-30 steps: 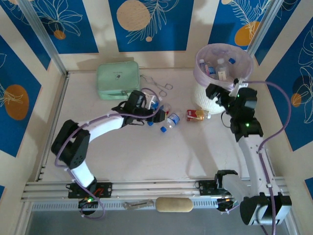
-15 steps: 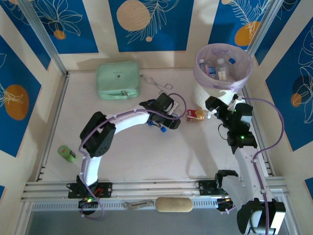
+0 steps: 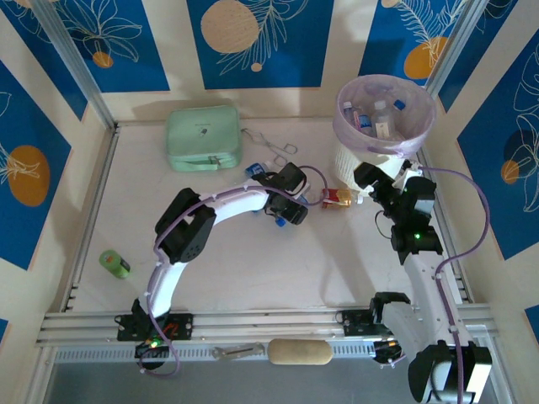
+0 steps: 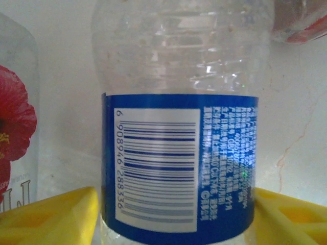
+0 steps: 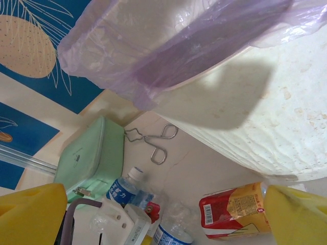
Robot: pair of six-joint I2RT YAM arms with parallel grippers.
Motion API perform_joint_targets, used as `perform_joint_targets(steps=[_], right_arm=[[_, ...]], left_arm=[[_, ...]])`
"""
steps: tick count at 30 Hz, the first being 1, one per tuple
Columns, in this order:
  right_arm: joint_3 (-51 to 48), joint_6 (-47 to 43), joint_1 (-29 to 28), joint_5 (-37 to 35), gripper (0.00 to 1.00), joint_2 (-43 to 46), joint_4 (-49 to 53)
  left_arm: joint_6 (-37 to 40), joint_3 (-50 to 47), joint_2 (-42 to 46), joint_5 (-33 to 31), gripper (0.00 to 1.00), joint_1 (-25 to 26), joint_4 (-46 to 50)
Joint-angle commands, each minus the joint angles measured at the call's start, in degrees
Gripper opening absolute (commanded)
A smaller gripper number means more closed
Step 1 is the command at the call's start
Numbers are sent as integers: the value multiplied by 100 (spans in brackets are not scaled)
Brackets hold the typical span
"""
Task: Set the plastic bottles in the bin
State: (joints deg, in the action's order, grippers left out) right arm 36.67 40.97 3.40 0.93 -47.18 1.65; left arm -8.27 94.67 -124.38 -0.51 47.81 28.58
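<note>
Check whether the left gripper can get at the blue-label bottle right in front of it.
Probably yes: the bottle sits between the left gripper's yellow fingers, which flank it closely, with nothing in between.

The bin (image 3: 344, 126) stands at the upper right of the table (image 3: 253, 261), with several bottles (image 3: 376, 114) inside it. The carton (image 3: 338, 197) lies at its foot, my right end effector (image 3: 368, 181) just right of that. The zip case (image 3: 202, 137) lies upper left, tongs (image 3: 274, 145) beside it. Mid-frame, a bottle (image 4: 179, 153) sits between my left end effector's (image 3: 289, 210) fingers. A lone bottle (image 3: 114, 263) lies far lower left.
</note>
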Motion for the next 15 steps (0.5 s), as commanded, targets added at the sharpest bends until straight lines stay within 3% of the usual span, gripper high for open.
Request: perform_joint_targets(steps=[1,4,7,15], right_arm=[[-60,140,3,219,99,-84,-126],[-58,296,-28,408,100,-236,-164],[-67,479,-146,510,100,-366,-244],[254,570,-841,689,100,-905,-412]], left_arm=[[132,200,-154,37,68,42,20],[153,154,-162,92,55,36,-71],[151,-54,-35,160,49,35,-295],[-23,-1060,1126,246,47,30,-1059]])
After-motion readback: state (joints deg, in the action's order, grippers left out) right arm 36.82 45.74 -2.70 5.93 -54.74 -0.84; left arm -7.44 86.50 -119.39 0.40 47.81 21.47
